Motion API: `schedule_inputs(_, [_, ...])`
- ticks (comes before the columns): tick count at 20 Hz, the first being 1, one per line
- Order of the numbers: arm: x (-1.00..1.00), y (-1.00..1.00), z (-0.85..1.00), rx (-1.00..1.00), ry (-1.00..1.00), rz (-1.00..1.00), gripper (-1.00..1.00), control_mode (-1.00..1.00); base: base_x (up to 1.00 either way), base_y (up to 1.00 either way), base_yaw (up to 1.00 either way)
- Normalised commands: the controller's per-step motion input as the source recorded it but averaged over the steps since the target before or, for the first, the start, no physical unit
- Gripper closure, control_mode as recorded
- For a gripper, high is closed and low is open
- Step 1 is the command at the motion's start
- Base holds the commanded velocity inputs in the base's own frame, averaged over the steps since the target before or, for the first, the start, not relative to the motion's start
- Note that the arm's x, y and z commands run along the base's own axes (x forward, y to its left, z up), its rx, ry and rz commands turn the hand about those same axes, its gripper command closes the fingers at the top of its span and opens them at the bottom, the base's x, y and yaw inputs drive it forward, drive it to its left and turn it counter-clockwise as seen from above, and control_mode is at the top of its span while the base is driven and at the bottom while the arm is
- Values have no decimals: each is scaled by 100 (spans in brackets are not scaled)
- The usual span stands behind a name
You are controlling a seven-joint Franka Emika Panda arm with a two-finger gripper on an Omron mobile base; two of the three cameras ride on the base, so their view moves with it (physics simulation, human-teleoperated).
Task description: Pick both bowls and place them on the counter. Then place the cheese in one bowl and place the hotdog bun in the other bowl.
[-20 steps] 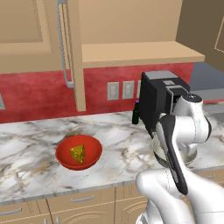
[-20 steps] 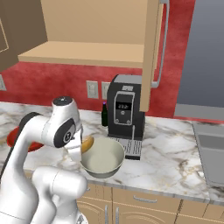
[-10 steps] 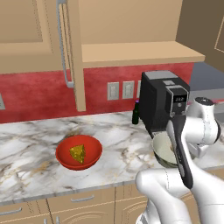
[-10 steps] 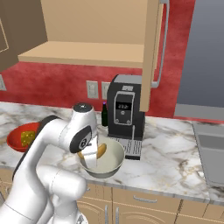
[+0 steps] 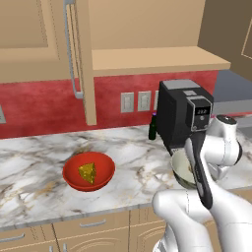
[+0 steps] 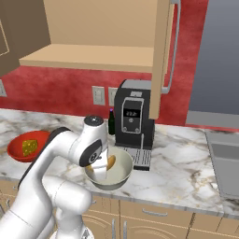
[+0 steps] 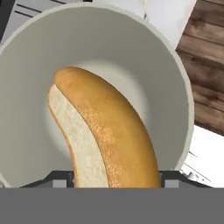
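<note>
The grey-green bowl (image 6: 122, 172) stands on the marble counter (image 6: 177, 163) in front of the coffee machine; its rim shows past my arm in the left base view (image 5: 178, 168). My gripper (image 6: 106, 168) reaches down into it, shut on the hotdog bun (image 6: 111, 162). In the hand view the bun (image 7: 109, 131) lies lengthwise between my fingertips, just over the bowl's cream inside (image 7: 148, 70). To the left on the counter (image 5: 133, 157) sits the red bowl (image 5: 102, 181), also seen from the right (image 6: 16, 158), with the yellow cheese wedge (image 5: 87, 173) (image 6: 30, 147) inside it.
A black coffee machine (image 5: 184, 115) (image 6: 134, 121) stands right behind the grey-green bowl, with a dark bottle (image 5: 153, 128) beside it. An open cabinet door (image 5: 81, 59) hangs above the counter beside a tan shelf. A sink (image 6: 226, 163) lies at the far right.
My arm has swung to the right with the bun, from beside the grey-green bowl to down inside it. The red bowl and cheese have stayed put.
</note>
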Motion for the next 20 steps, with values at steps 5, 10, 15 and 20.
schedule_inputs(5, [25, 0, -15, 0, 5, 0, 100, -100, 0, 0, 0])
schedule_inputs(10, [19, -1, -23, 0, 7, 0, 100, -100, 0, 0, 0])
schedule_inputs(15, [16, -10, -29, 0, 5, 0, 100, -100, 0, 0, 0])
schedule_inputs(20, [9, -13, -31, 2, 3, 0, 100, -100, 0, 0, 0])
